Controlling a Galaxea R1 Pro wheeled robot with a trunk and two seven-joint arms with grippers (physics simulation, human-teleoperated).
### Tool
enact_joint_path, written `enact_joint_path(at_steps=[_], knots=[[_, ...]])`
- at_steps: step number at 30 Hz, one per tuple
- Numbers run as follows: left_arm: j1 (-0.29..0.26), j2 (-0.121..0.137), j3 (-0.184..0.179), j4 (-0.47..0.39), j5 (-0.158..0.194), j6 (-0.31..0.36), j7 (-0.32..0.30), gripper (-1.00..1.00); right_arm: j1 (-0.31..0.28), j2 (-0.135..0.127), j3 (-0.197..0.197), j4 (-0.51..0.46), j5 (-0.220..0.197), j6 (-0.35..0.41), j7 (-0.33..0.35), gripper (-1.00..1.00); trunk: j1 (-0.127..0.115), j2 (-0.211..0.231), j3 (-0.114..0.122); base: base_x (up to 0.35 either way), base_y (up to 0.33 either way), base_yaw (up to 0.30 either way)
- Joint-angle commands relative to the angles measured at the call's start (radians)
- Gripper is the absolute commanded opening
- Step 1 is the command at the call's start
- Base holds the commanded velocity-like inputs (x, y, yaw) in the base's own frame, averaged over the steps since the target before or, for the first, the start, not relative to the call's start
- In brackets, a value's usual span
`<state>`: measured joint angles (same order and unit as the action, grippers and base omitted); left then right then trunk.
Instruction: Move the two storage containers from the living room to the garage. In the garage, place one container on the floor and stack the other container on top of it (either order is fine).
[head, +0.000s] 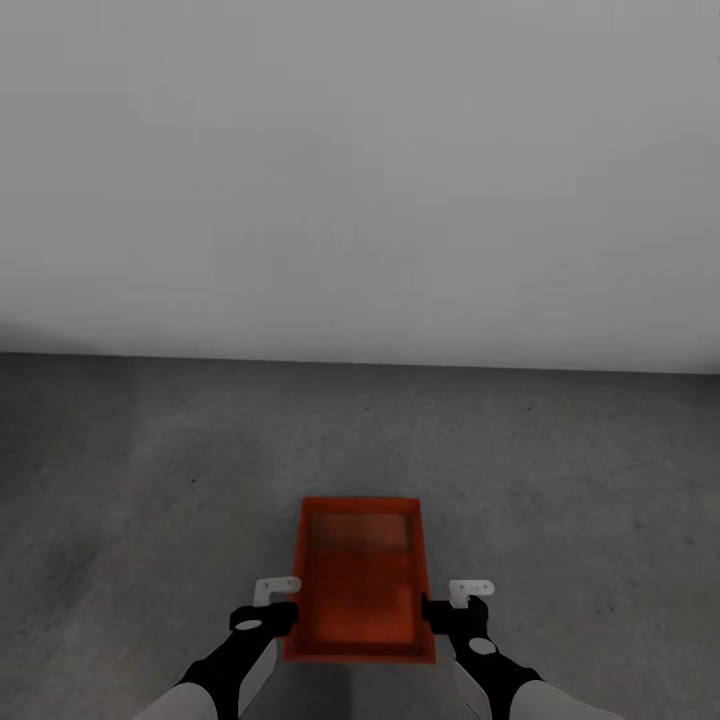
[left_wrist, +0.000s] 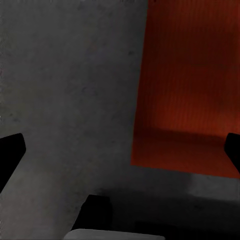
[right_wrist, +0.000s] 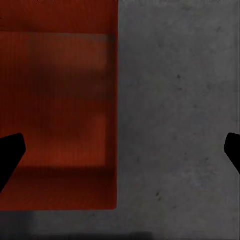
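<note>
Storage container (head: 362, 580) rests on garage floor (head: 150, 480), btwn both grippers. Left gripper (head: 278, 612) & right gripper (head: 440, 606) are spread wide, straddling its long walls, none clamped. Container should be left in place & grippers moved clear.

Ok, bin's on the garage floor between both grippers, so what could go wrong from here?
1. The left gripper and right gripper meet the storage container only at its near end, so the far end may sag or slip.
2. Both wrist views show wide-open fingers straddling a wall; any hold looks unclamped.
3. One container shows on the floor; stacking remains.
</note>
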<state>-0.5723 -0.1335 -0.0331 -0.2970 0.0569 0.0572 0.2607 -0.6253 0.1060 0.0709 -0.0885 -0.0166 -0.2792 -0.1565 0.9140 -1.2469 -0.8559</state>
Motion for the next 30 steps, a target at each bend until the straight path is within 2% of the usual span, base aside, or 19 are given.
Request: enact_joint_path(at_steps=[1,16,30], knots=[[0.0,0.0,-0.004,-0.003,0.006,0.005,0.005,1.0,-0.001,0.0,0.007,0.001,-0.002,-0.002,-0.005,1.0,0.0,0.0,0.0,0.0,0.0,0.0],[0.0,-0.005,-0.007,-0.004,0.004,0.004,0.004,1.0,-0.001,0.001,0.007,0.001,-0.003,-0.003,-0.008,1.0,0.0,0.0,0.0,-0.02,0.001,0.0],[0.0,-0.006,-0.005,-0.005,0.004,0.004,0.006,1.0,-0.001,0.0,0.007,0.001,-0.003,-0.003,-0.009,1.0,0.0,0.0,0.0,-0.274,0.09,0.0]])
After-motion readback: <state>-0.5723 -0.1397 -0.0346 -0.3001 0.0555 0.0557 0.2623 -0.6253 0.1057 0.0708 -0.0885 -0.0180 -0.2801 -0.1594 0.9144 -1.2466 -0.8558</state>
